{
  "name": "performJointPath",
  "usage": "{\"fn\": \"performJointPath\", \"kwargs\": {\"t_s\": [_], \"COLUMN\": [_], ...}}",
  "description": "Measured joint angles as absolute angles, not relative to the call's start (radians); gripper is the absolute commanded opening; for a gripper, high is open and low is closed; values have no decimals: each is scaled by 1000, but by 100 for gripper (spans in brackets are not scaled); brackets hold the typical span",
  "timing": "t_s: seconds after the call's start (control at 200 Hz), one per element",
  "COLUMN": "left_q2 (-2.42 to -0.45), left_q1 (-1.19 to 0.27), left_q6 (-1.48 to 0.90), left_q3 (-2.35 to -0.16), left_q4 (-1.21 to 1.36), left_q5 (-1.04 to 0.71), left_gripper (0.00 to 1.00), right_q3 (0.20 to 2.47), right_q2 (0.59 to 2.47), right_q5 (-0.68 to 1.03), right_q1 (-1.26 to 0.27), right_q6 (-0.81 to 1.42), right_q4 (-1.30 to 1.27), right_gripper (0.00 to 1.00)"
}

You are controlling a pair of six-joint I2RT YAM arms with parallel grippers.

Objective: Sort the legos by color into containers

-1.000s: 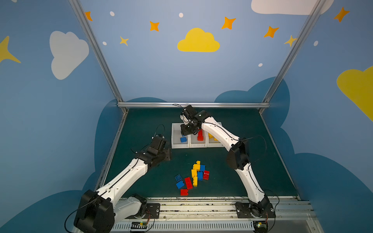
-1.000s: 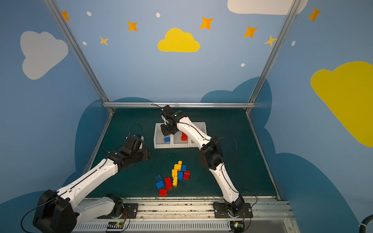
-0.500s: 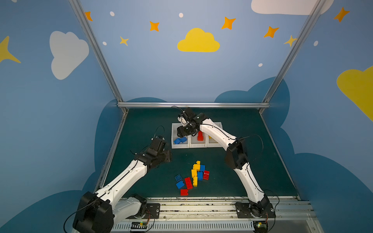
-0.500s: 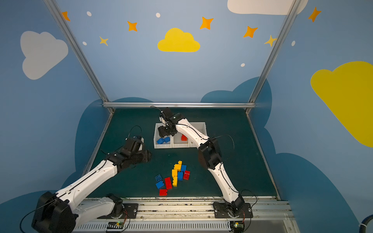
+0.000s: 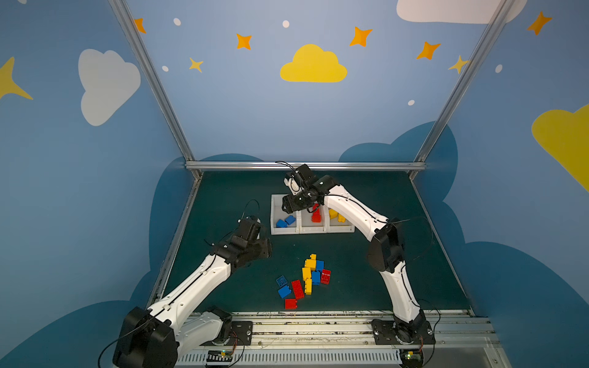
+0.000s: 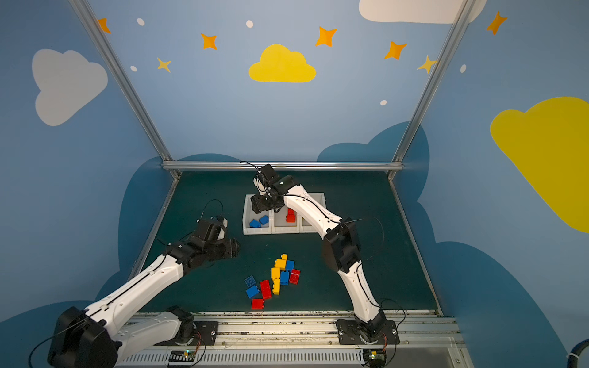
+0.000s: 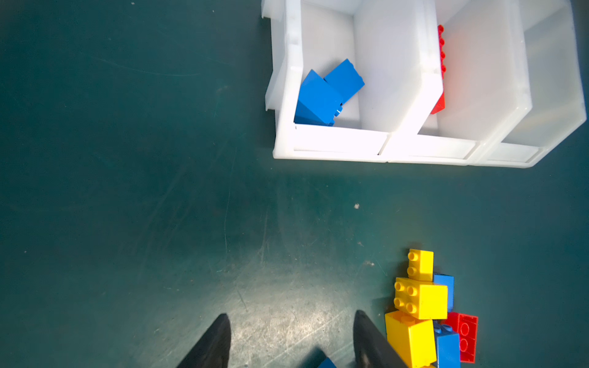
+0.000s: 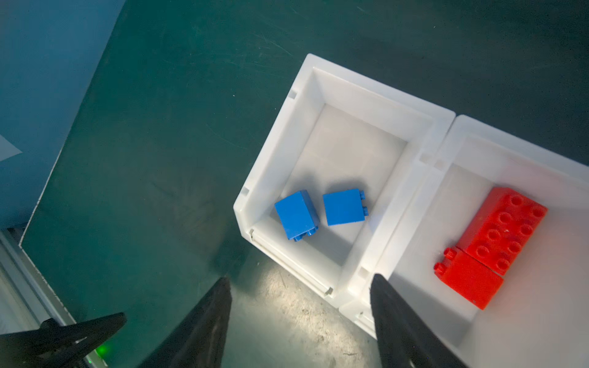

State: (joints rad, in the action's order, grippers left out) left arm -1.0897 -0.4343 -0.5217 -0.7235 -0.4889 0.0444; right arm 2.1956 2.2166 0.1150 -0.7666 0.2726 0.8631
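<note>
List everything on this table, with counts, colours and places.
bins: three, white, side by side at the back of the mat
blue bricks in bin: two, blue, left bin
red bricks in bin: two, red, middle bin, touching
yellow bricks in bin: at least two, yellow, right bin, partly hidden by an arm
loose blue bricks: four, blue, front pile
loose red bricks: three, red, front pile
loose yellow bricks: about four, yellow, front pile, bunched together
mat: one, dark green, under everything
left gripper: one, black, open and empty, above the mat beside the pile
right gripper: one, black, open and empty, over the left bin
</note>
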Motion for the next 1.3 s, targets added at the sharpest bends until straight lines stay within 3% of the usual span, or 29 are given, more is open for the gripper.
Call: {"fn": "performJointPath", "kwargs": {"t_s": [0.305, 0.641, 0.936, 1.297], "left_q2": [-1046, -933, -958, -1165], "left_q1": [-533, -621, -630, -643], "left_q6": [-631, -897, -1008, -1005], "left_q3": [-699, -479, -429, -487], "left_q4": [-592, -603, -494, -398], "left_q5": [36, -86, -187, -241], "left_gripper": [63, 65, 66, 65], "right_q3": [1764, 1345, 1228, 1224], "right_q2": [1888, 1639, 1605, 1603], "right_q5": [110, 134, 152, 154], "right_q1": [-727, -594, -564, -559], "right_q6": [276, 309, 350, 375], "right_q4": [836, 731, 687, 675], "right_gripper": [70, 71, 71, 71]}}
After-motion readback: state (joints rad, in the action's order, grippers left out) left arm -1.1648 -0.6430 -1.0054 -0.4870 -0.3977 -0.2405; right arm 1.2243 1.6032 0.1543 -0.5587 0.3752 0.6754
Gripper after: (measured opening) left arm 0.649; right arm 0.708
